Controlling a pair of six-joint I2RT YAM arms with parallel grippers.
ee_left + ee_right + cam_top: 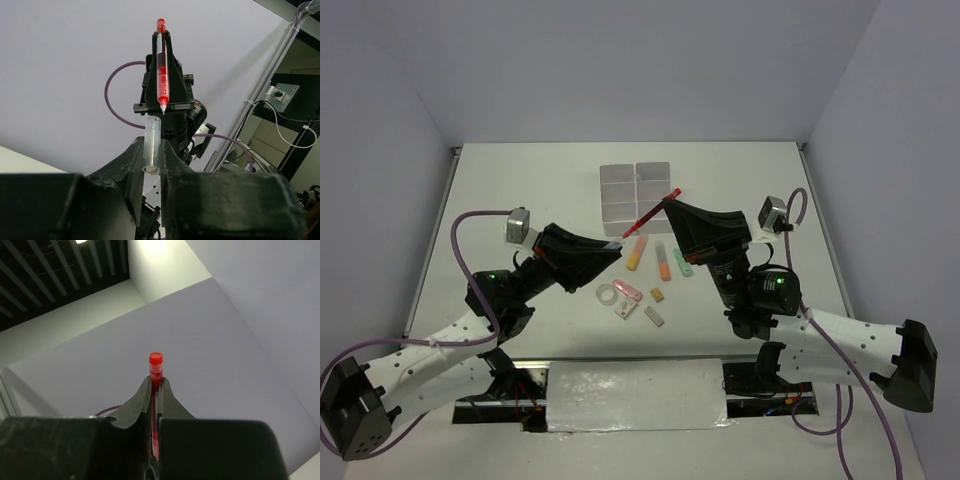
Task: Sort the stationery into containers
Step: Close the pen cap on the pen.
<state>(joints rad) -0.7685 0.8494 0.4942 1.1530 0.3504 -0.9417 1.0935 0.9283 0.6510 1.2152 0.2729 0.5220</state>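
My right gripper (669, 204) is shut on a red pen (648, 214) and holds it in the air over the near edge of the white containers (636, 188). The pen's red end sticks out past the fingertips in the right wrist view (155, 362). My left gripper (616, 244) is shut on a clear pen cap (151, 142). The pen (162, 70) points tip-first at the cap's open end, with a small gap between them. On the table lie a peach highlighter (637, 252), an orange highlighter (663, 262), a green highlighter (682, 261), a clear tape ring (609, 295) and erasers (628, 298).
Two more small erasers (657, 294) (654, 318) lie near the front of the cluster. The white table (520, 200) has raised edges, with grey walls on three sides. Both arm bases sit at the near edge.
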